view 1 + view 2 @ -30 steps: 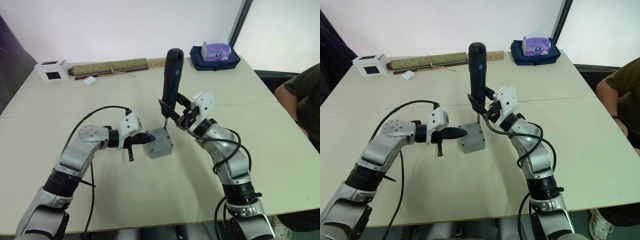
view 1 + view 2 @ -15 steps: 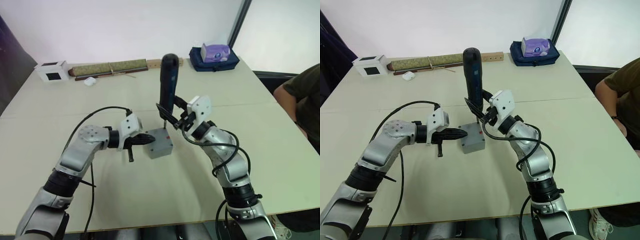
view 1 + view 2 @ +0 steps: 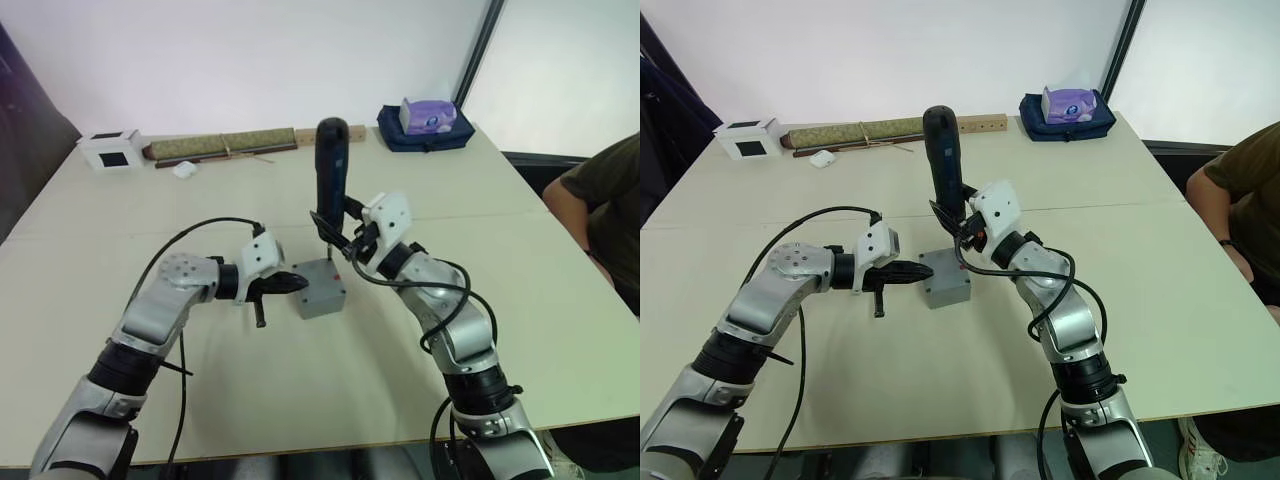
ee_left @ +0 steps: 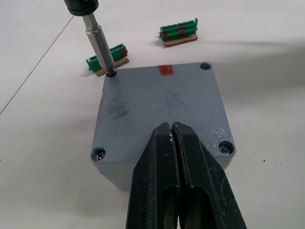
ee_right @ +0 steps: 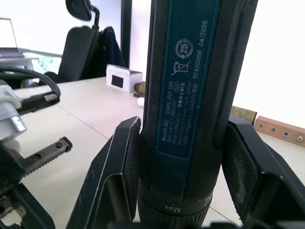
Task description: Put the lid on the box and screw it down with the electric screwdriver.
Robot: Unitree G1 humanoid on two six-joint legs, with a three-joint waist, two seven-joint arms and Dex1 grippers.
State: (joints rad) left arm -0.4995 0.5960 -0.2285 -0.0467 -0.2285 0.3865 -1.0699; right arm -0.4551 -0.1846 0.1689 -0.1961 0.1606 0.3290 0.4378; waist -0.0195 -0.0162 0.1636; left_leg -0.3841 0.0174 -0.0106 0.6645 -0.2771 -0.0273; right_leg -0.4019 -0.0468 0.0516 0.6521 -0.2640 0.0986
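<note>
Four corner holes ring the flat grey metal lid (image 4: 162,109), seated on the grey cast-metal box (image 3: 322,298) mid-table. Left gripper (image 4: 172,138), fingers pressed together, steadies it. Right gripper (image 5: 183,162) pinches the black electric screwdriver (image 3: 331,175); keep it upright, bit centred in the corner hole.

Readable text sat on the electric screwdriver (image 5: 190,95), rt wrist view: label read "624203156 04/2026", a circled "25" symbol, a crossed-out bin sign, "Bosch GO" w/ smaller print too fine to read. "Max" was printed on its collar near the bottom. No other legible text.
</note>
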